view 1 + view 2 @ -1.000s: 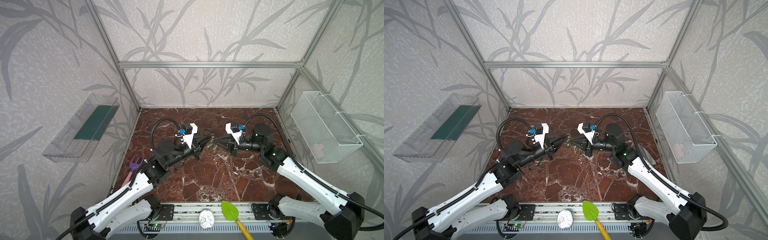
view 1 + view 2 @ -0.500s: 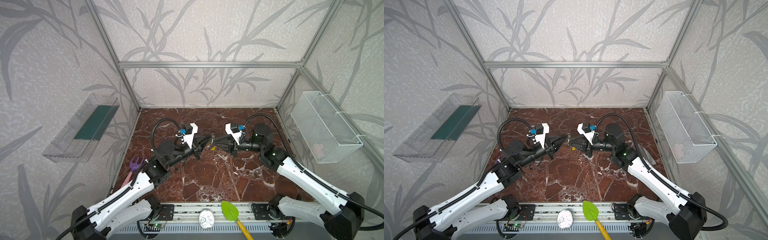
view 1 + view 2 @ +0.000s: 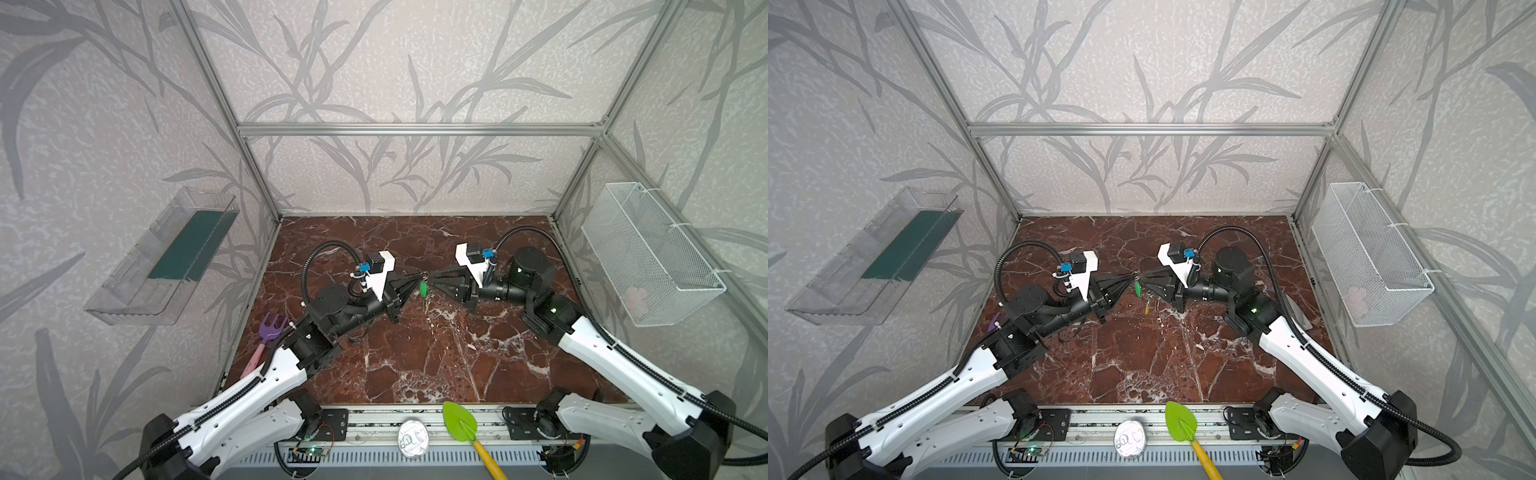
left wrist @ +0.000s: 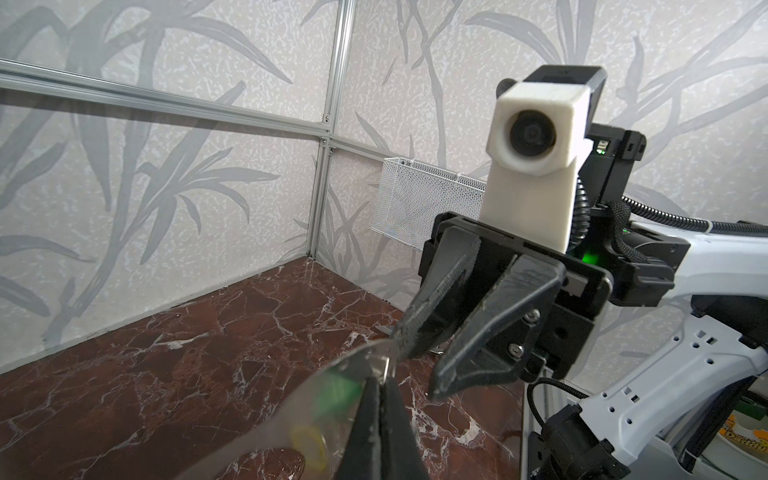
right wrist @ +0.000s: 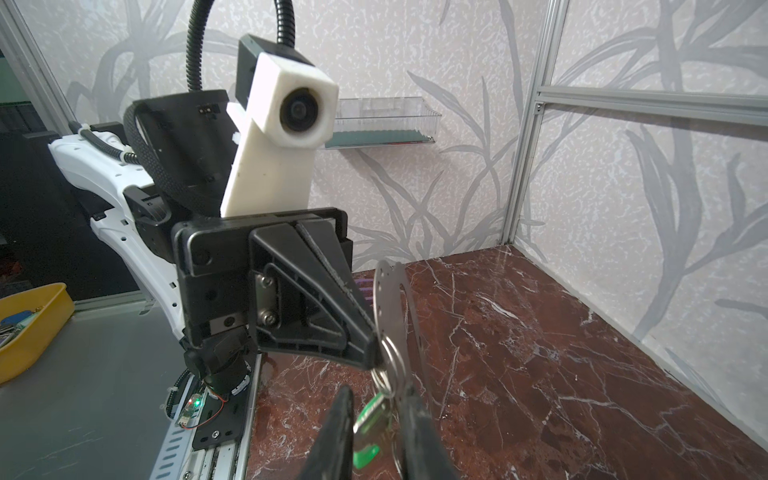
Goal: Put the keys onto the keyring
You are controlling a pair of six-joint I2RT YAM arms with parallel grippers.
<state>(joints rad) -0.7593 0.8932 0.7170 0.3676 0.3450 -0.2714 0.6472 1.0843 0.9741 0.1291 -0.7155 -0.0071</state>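
Right wrist view is showing left fingers [image 5: 309, 291] clamping the keyring [image 5: 388, 299]; released right fingers [image 5: 334, 440] should be backing straight away.

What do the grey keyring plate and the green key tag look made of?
The keyring looks like thin sheet metal: dull grey brushed sheen, a crisp flat edge and small punched holes. The green tag is probably plastic: glossy, saturated colour with a slightly translucent glow.
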